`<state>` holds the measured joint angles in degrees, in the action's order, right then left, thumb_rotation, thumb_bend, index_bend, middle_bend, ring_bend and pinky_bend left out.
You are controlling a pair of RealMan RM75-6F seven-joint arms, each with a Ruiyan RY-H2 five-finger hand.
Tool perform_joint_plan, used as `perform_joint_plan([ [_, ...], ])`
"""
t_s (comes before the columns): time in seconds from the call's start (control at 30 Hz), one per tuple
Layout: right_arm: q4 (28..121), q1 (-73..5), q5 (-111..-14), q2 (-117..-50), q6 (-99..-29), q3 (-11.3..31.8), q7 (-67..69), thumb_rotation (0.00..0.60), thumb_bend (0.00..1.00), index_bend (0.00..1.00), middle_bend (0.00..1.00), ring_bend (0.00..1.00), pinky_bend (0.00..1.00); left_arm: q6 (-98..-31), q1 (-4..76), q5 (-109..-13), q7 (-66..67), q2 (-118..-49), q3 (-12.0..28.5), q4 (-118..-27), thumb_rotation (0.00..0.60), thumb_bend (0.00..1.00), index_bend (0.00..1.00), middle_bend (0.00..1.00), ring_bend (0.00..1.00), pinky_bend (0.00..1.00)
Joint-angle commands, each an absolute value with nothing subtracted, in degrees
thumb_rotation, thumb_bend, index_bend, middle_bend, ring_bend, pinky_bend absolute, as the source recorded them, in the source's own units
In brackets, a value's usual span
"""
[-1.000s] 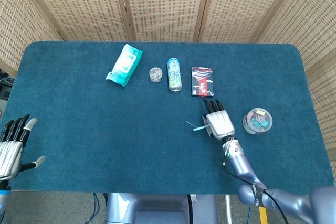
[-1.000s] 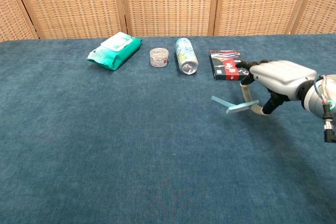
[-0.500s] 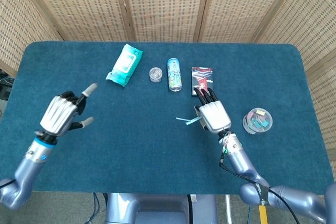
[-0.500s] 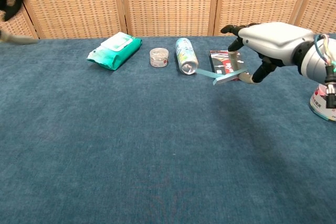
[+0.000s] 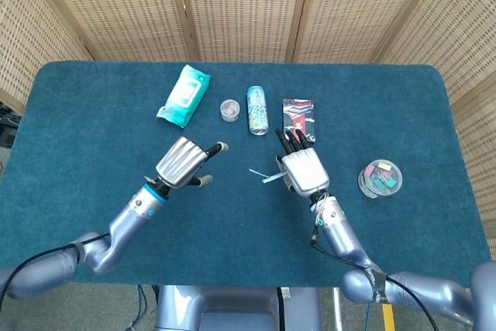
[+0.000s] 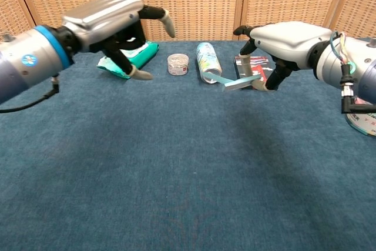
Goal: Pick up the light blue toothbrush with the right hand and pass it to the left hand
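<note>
Fingers of the right hand pinch the light blue toothbrush at one end, so that it sticks out leftward toward the middle of the desk, lifted off the cloth. A second ago this hand was lower and nearer the right edge, with the brush just above the surface; now it has risen and swung left, in front of the red and black packet in the far row.

The bigger change is on the other side. The left hand was down at the near left corner a second ago, and has since swept in to the middle left of the desk, raised to about the same height as the right one. Its fingers are spread with nothing in them, and the palm side seems turned toward the brush.

By my reading the pickup is done and the handover is about to begin. The two hands are still apart, with open space between the brush tip and the left fingers, so that gap has to close before the left hand can take hold.

Along the far side lie the green wipes pack, the small round jar and the can on its side; the round tub sits at the right. None of these has shifted.
</note>
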<state>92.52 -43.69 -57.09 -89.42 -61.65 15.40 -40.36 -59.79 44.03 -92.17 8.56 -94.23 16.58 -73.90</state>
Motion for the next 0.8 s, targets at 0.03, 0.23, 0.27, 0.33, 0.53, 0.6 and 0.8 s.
perform_joint_plan([
  [0.03, 93.3, -43.8, -56.1, -89.7, -62.2, 15.7, -40.6, 0.6, 0.54, 0.61, 0.0, 0.0, 0.0, -58.0, 45.4, -89.5, 9.9, -96.2, 17.4, -74.4, 0.6, 0.0, 0.34, 0.98, 1.0, 0.97],
  [0.23, 95.4, -44.1, -54.4, -89.8, -63.7, 15.8, -41.9, 0.6, 0.54, 0.61, 0.0, 0.0, 0.0, -56.6, 46.1, -86.1, 10.1, -97.8, 17.2, -76.2, 0.6, 0.04, 0.4, 0.98, 1.0, 0.97],
  [0.27, 95.6, -44.2, -54.2, -89.7, -63.9, 15.8, -42.2, 0.6, 0.54, 0.61, 0.0, 0.0, 0.0, -56.6, 46.2, -85.7, 10.4, -97.9, 17.2, -76.4, 0.6, 0.07, 0.43, 0.98, 1.0, 0.97],
  [0.33, 96.2, -44.3, -53.7, -89.6, -64.3, 15.9, -42.4, 0.6, 0.54, 0.61, 0.0, 0.0, 0.0, -56.5, 46.4, -84.7, 11.3, -98.2, 17.4, -76.9, 0.6, 0.12, 0.45, 0.98, 1.0, 0.97],
  [0.53, 98.0, -44.4, -52.0, -89.4, -64.9, 16.0, -42.1, 0.6, 0.55, 0.61, 0.0, 0.0, 0.0, -54.6, 48.0, -81.0, 13.0, -99.1, 18.4, -77.6, 0.6, 0.22, 0.49, 0.98, 1.0, 0.97],
  [0.6, 98.6, -44.4, -51.4, -89.3, -64.9, 16.1, -42.0, 0.6, 0.55, 0.61, 0.0, 0.0, 0.0, -53.8, 48.6, -80.1, 13.3, -99.3, 18.4, -77.6, 0.6, 0.25, 0.49, 0.98, 1.0, 0.97],
  [0.8, 99.7, -44.6, -51.6, -88.6, -65.4, 15.6, -41.9, 0.6, 0.56, 0.61, 0.0, 0.0, 0.0, -53.8, 49.7, -79.5, 12.5, -100.6, 18.1, -76.4, 0.6, 0.24, 0.49, 0.98, 1.0, 0.97],
])
